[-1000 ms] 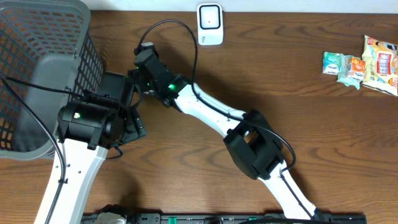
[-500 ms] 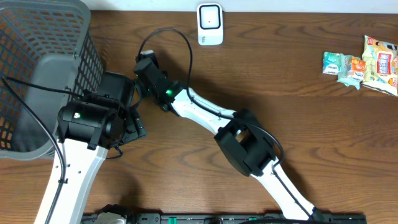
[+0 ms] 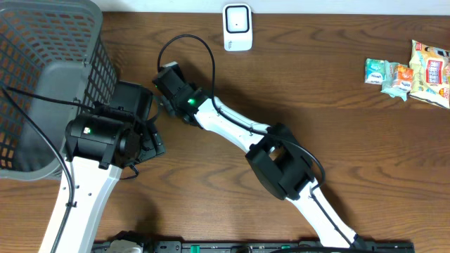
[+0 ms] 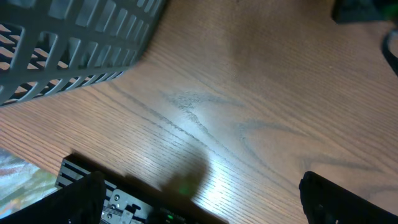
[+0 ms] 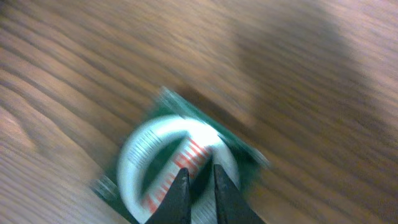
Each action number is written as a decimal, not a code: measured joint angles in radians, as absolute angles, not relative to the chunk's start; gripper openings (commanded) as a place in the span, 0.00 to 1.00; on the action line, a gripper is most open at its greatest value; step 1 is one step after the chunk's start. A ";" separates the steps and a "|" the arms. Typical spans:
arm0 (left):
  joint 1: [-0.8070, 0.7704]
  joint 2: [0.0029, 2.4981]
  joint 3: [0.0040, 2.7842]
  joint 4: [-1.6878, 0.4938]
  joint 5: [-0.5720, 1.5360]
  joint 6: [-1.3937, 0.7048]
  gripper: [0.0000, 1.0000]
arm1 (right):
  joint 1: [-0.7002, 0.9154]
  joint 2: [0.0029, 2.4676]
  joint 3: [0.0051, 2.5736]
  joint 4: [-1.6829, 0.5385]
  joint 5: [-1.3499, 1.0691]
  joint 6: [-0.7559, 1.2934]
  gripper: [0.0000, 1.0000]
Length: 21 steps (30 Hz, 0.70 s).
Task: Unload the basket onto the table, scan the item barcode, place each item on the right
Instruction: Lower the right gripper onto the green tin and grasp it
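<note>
Obs., R wrist cam (blurred): a green packet (image 5: pixel 168 155) w/ a round white label and red print is seen lying flat on the wooden worktop (image 3: pixel 316 84), directly under the right hand (image 5: pixel 199 171). The two fingers (image 5: pixel 180 196) are drawn almost together, only a thin gap left, tips set at the label's lower part. Whether any of the packet is pinched between them can't be told through the blur. Ovhd: the R arm is stretched across to the L side of the worktop, its end just beside the grey mesh basket (image 3: pixel 42 70) and close to the L arm; the packet itself is hidden there. The left hand (image 4: pixel 200 180) is released, fingers wide apart w/ only bare wood between them, basket wall at upper L of its view. A white scanner unit (image 3: pixel 238 27) is noted at the far edge, centre, apart from both hands. Several snack packets (image 3: pixel 411 70) are lying at the far R, well apart from the rest.
</note>
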<state>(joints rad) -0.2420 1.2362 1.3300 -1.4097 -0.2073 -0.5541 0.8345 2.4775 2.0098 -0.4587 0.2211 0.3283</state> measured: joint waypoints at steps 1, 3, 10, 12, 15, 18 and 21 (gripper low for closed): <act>-0.242 1.236 1.330 -1.410 -0.207 -0.554 0.98 | 0.834 2.470 2.010 -0.495 0.239 0.328 0.04; -0.242 1.236 1.330 -1.410 -0.207 -0.554 0.98 | 0.834 2.453 2.010 -0.583 0.283 0.327 0.04; -0.242 1.236 1.330 -1.410 -0.207 -0.554 0.98 | 0.833 2.418 1.999 -0.747 0.366 0.325 0.10; -0.242 1.236 1.330 -1.410 -0.207 -0.554 0.98 | 0.834 2.402 1.999 -0.742 0.374 0.324 0.12; -0.242 1.236 1.330 -1.410 -0.207 -0.554 0.98 | 0.834 2.377 1.999 -0.692 0.381 0.325 0.25; -0.242 1.236 1.330 -1.410 -0.207 -0.554 0.98 | 0.835 2.363 1.998 -0.604 0.375 0.321 0.35; -0.242 1.236 1.330 -1.410 -0.207 -0.554 0.98 | 0.834 2.361 1.997 -0.482 0.333 0.319 0.44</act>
